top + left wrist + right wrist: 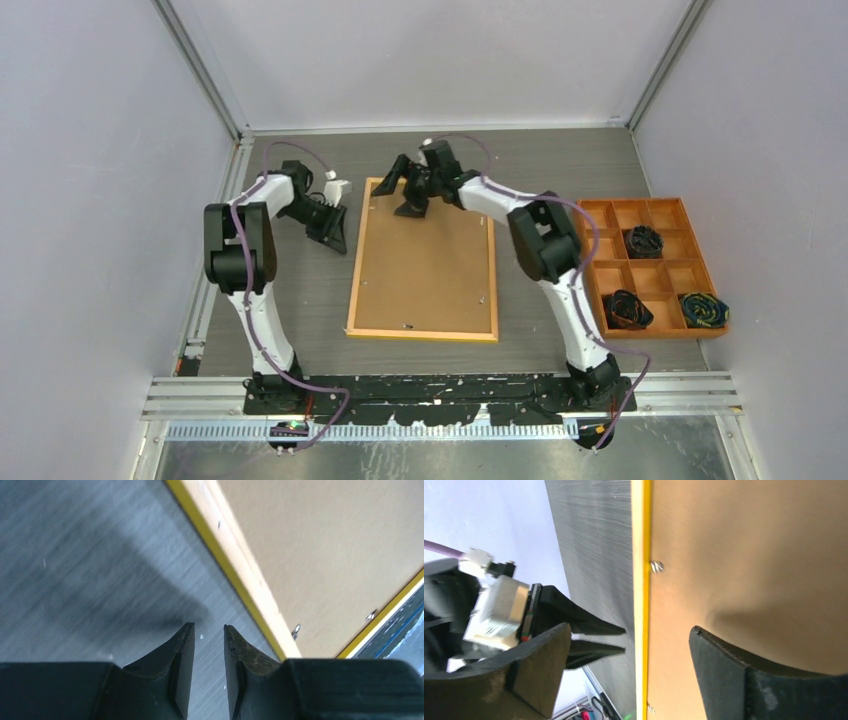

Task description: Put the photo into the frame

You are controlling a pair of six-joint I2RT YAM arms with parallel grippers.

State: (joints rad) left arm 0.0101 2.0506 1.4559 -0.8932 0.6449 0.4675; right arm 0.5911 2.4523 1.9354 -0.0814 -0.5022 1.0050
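Frame (425, 265) lies back-up in the middle of the table (300, 300). The photo is not visible in any view.

Top view: the right gripper (400, 200) hangs over the frame's far edge. The left gripper (335, 235) sits just beside the middle of the frame's left edge.

Left wrist view: the jaws stand a narrow gap apart with nothing between them, over the table beside the yellow rim. Two small clips (296, 630) show on the back.

Right wrist view: the jaws stand wide apart, straddling the rim.

Judgement: the back probably has to be opened first. Close squarely on the rim, lift slowly, and steady the frame with the left gripper.
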